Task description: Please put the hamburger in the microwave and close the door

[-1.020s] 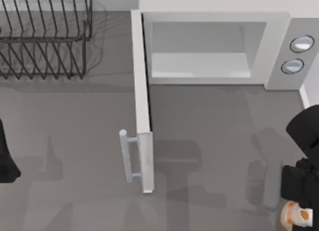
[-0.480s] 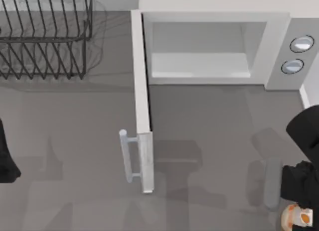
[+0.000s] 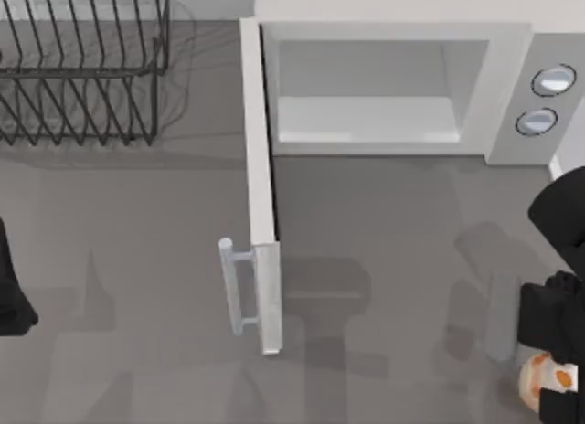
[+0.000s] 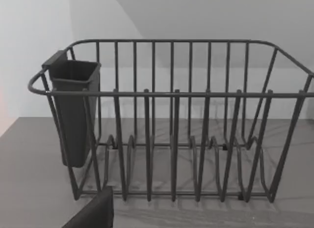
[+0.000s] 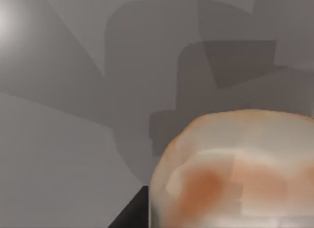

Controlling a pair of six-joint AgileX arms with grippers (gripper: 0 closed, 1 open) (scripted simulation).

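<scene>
White casing: the microwave [image 3: 402, 86] fills the upper middle and upper right of the top view; pale cavity exposed, with nothing seen on its floor.
Knobs: two round silver-rimmed knobs [image 3: 546, 100] on the grey panel at the upper right of the top view, one above the other.
Door: the door [image 3: 260, 186] stands fully open, swung out from the microwave's left edge and seen edge-on as a narrow white strip running down the middle of the top view; pale bar handle [image 3: 233, 287] on its left face, near its lower end.
Hamburger: the hamburger [image 3: 543, 380], cream with orange patches, sits at the lower right corner of the top view, well apart from the microwave and the door; in the right wrist view the bun [image 5: 235, 174] looms large and close in the lower right of the frame.
Right gripper: the right gripper [image 3: 554, 369], a black mass at the lower right of the top view, lies directly at the hamburger; whether its fingers are spread or pinching the bun cannot be told.
Left arm: the left arm [image 3: 11, 287], black, parked at the left edge of the top view, mid-height; finger state cannot be told.
Rack: dark wire dish rack [image 3: 82, 68] at the upper left of the top view; the left wrist view shows the rack [image 4: 171, 139] head-on, a dark cup [image 4: 73, 115] hung on its end.
Table: grey table [image 3: 384, 250], bearing all of the above.
</scene>
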